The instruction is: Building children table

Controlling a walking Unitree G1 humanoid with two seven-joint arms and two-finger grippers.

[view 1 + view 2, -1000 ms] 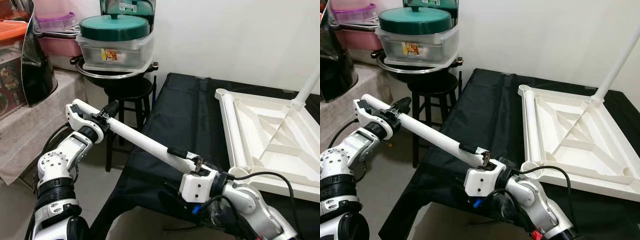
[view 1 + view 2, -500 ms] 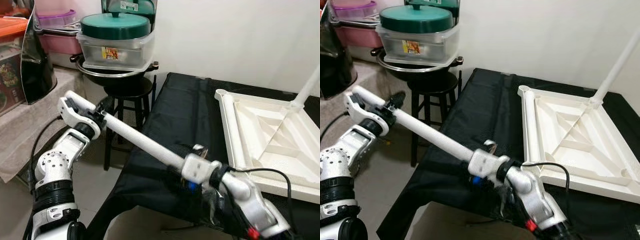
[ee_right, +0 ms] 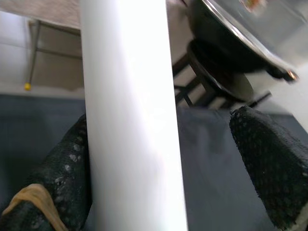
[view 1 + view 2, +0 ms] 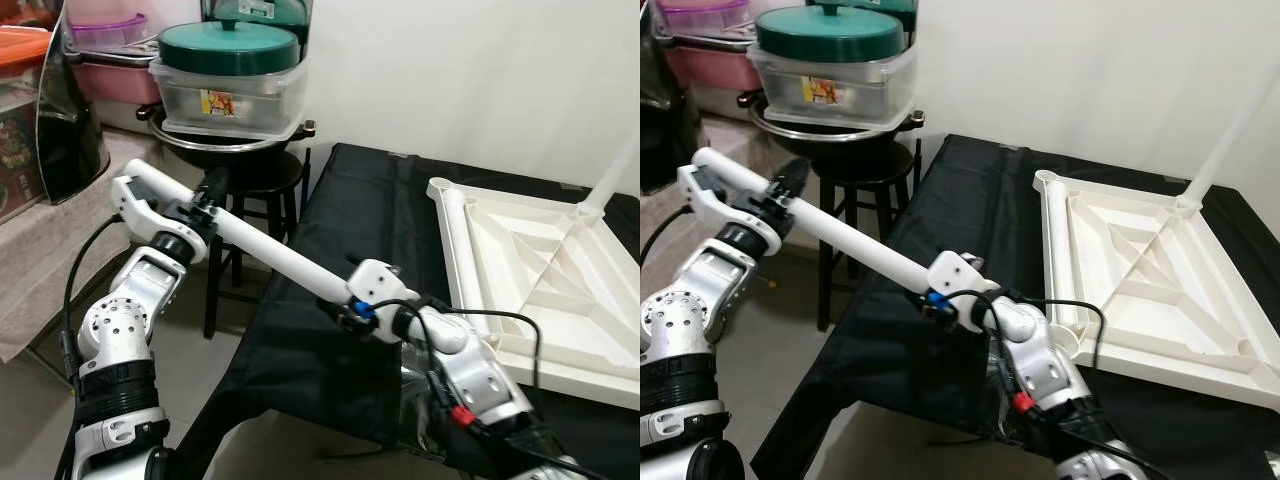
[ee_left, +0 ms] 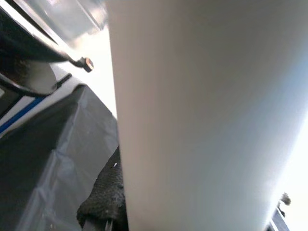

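A long white table leg (image 4: 272, 252) slants in the air over the near left edge of the black-covered table (image 4: 360, 215). My left gripper (image 4: 207, 197) is shut on its upper left end, near the stool. My right gripper (image 4: 347, 303) is at the leg's lower right end. In the right wrist view the leg (image 3: 130, 120) rests against one finger, and the other finger (image 3: 269, 163) stands apart from it, so this gripper is open. The white table top (image 4: 530, 270) lies upside down on the right, with one leg (image 4: 615, 170) standing upright at its far corner.
A black stool (image 4: 255, 185) stands to the left of the table and carries a wok and a clear box with a green lid (image 4: 230, 70). A cloth-covered counter (image 4: 50, 240) with containers runs along the left. A white wall is behind.
The leg has risen and shifted up and to the left with both arms. My right wrist has turned a little and moved away from the table top's near corner.
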